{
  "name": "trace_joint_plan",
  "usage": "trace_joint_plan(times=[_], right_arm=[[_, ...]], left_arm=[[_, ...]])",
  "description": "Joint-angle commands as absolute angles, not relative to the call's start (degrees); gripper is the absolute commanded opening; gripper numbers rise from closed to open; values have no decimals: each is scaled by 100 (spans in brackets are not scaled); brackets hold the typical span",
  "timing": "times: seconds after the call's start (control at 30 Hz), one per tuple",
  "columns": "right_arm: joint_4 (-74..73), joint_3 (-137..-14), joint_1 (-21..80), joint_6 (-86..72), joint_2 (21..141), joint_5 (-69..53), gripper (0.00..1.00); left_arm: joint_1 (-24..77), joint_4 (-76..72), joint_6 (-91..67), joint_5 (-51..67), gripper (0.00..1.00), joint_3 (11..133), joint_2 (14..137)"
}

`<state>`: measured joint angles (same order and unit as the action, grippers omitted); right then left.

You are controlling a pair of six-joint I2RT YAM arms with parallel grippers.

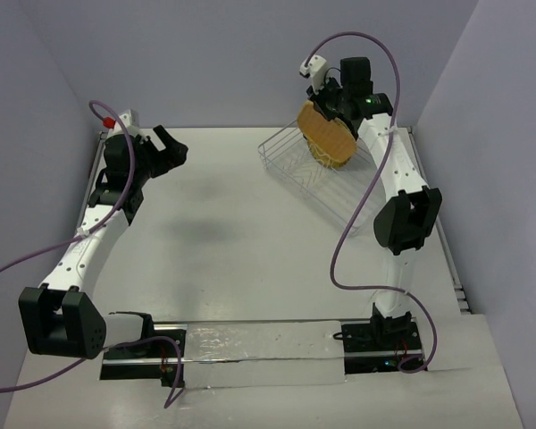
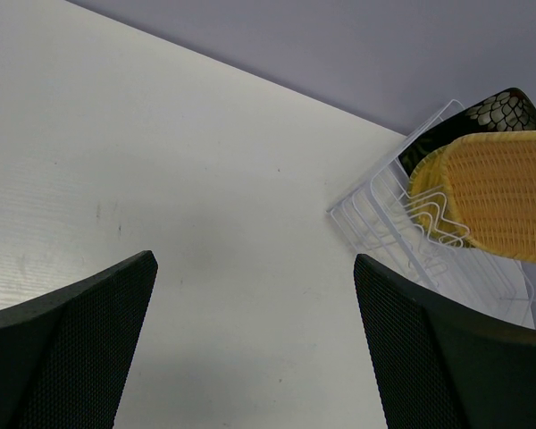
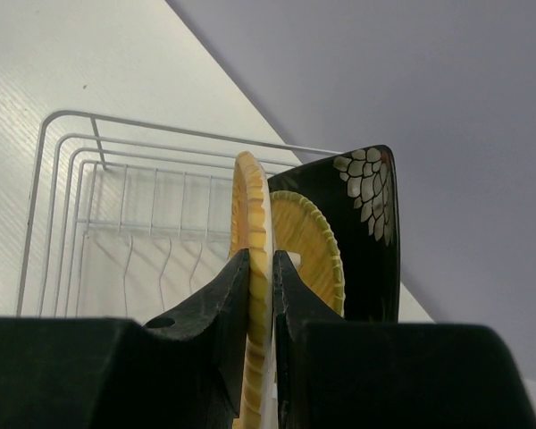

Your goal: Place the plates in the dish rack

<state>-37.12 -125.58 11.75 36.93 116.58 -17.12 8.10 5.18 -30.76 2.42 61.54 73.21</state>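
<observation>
Right hand (image 3: 261, 261) is clamped on the yellow woven plate (image 3: 250, 201), held on edge at the dish rack (image 3: 143, 237), out at two o'clock on the surface (image 1: 241, 250). Standing in the rack behind it are a second yellow ridged plate (image 3: 314, 255) and the black flowered plate (image 3: 366, 250). Left hand (image 2: 255, 259) at ten o'clock, fingers spread wide, holding nothing.

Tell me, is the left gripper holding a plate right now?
No, the left gripper is open, with only bare table showing between its jaws.
</observation>
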Motion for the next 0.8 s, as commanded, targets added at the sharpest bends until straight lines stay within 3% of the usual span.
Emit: trace_joint_plan(times=[0.0,0.37,0.43,0.57,0.7,0.77], right_arm=[[-3374,-12649,1239,3669,11871,-1490,0],[-3239,-12906,1248,3292,12465,-1191,0],[-3122,-12873,1255,3153,12486,-1015,4],[-3002,-12858,1291,3002,12448,-841,52],[-2953,-12948,1372,2900,12268,-623,90],[-2944,-13027,1389,2837,12179,-554,94]], left_arm=[[765,484,-2961,288,99,6337,7287],[756,507,-2939,290,99,6331,7298],[756,502,-2928,305,99,6321,7288],[756,483,-2927,341,99,6311,7269],[756,492,-2935,378,99,6328,7242],[756,474,-2927,413,99,6328,7224]])
